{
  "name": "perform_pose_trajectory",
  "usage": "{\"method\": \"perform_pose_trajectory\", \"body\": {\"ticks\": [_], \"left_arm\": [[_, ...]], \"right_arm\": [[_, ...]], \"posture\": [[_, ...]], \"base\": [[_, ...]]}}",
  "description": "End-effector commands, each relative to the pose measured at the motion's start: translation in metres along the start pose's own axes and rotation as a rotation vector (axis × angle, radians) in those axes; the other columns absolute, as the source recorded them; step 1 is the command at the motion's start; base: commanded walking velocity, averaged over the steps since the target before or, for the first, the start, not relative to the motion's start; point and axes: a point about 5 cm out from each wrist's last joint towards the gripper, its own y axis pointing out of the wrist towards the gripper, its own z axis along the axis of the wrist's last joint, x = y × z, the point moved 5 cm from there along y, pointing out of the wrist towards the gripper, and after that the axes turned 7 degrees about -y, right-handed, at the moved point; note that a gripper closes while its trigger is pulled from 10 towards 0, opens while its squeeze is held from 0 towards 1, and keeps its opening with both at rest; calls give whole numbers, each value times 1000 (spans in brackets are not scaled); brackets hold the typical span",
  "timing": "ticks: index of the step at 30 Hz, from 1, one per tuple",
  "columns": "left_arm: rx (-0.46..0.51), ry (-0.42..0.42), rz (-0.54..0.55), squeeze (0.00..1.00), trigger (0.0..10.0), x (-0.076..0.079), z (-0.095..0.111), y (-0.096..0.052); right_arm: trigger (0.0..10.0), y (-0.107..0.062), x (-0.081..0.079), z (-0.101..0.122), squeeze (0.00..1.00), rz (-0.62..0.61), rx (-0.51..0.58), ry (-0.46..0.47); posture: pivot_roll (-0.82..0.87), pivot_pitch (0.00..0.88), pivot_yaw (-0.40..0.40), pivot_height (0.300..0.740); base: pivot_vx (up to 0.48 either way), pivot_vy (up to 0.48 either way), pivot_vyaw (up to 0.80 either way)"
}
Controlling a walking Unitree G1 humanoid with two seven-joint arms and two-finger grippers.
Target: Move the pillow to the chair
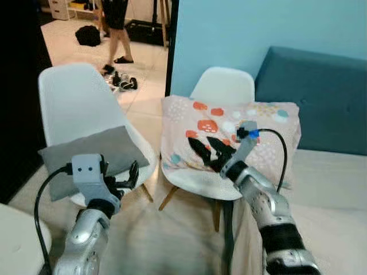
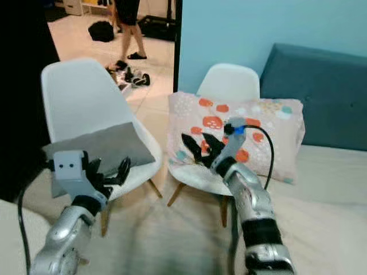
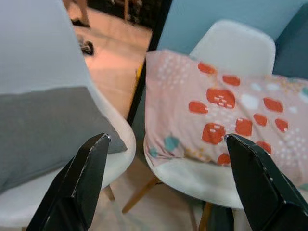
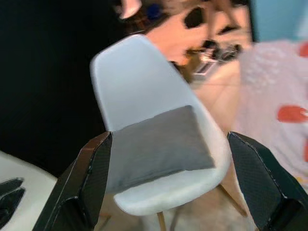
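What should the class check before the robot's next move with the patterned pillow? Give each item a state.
1. Patterned pillow rests on the right chair: ok.
2. Right gripper open, in front of the pillow: ok.
3. Right gripper free of the pillow: cannot tell.
4. Left gripper open, holding nothing: ok.
5. Left chair holds a grey cushion flat on its seat: ok.
6. Person stands far behind, away from the arms: ok.
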Motion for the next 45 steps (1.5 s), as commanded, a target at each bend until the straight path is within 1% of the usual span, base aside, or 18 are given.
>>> {"method": "perform_pose_trajectory", "body": {"ticks": [1,6,9,13,14,15,24,31,32,34,35,37,38,40,41,43,44,45], "left_arm": [[-7,-8,-19,0,10000,6,-2,0],[-6,-7,-24,0,10000,6,-2,0],[-5,-6,-26,0,10000,7,-2,0],[-5,-6,-27,0,10000,7,-1,1],[-4,-4,-28,0,10000,6,-1,1],[-3,-3,-28,0,10000,6,-1,1],[-2,-4,-26,0,10000,6,-1,1],[0,-9,-25,0,10000,5,-1,1],[2,-10,-25,0,10000,5,0,0],[2,-10,-25,0,10000,5,0,0],[3,-11,-24,0,10000,5,0,0],[13,-1,-18,0,10000,3,4,-1],[13,-1,-18,0,10000,3,4,-1],[26,-4,2,0,10000,-3,8,-4],[26,-4,2,0,10000,-3,8,-4],[36,8,49,0,10000,-17,12,-5],[36,8,49,0,10000,-17,12,-5],[35,19,86,0,10000,-30,12,-7]], "right_arm": [[10000,-9,21,-3,0,-89,-3,42],[10000,-12,31,-1,0,-153,9,33],[10000,-13,32,-2,0,-161,3,19],[10000,-14,32,-3,0,-164,-5,0],[10000,-14,28,-4,0,-153,-19,-49],[10000,-13,27,-5,0,-146,-22,-65],[10000,-11,22,-9,0,-128,-57,-116],[10000,-14,25,-10,0,-132,-88,-179],[10000,-19,34,-9,0,-155,-99,-213],[10000,-19,34,-9,0,-155,-99,-213],[10000,-22,40,-9,0,-171,-104,-229],[10000,-36,61,-11,0,-236,-133,-285],[10000,-36,61,-11,0,-236,-133,-285],[10000,-50,79,-15,0,-300,-169,-322],[10000,-50,79,-15,0,-300,-169,-322],[10000,-65,96,-26,0,-366,-221,-340],[10000,-65,96,-26,0,-366,-221,-340],[10000,-74,104,-33,0,-401,-250,-337]], "posture": [[-8,0,-93,735],[-8,0,-92,735],[-10,0,-91,735],[-13,0,-89,735],[-14,0,-89,735],[-14,0,-89,735],[-11,0,-92,735],[-10,0,-92,735],[-12,0,-94,735],[-12,0,-94,735],[-12,0,-94,735],[-20,0,-96,735],[-20,0,-96,735],[-22,0,-97,735],[-22,0,-97,735],[-21,0,-98,735],[-21,0,-98,735],[-17,0,-98,735]], "base": [[0,0,-788],[0,0,-788],[0,0,-788],[0,0,-788],[0,0,-788],[0,0,-788],[0,0,-788],[0,0,-788],[0,0,-788],[0,0,-788],[0,0,-788],[0,0,-788],[0,0,-788],[0,0,-788],[0,0,-788],[0,0,-788],[0,0,-788],[0,0,-788]]}}
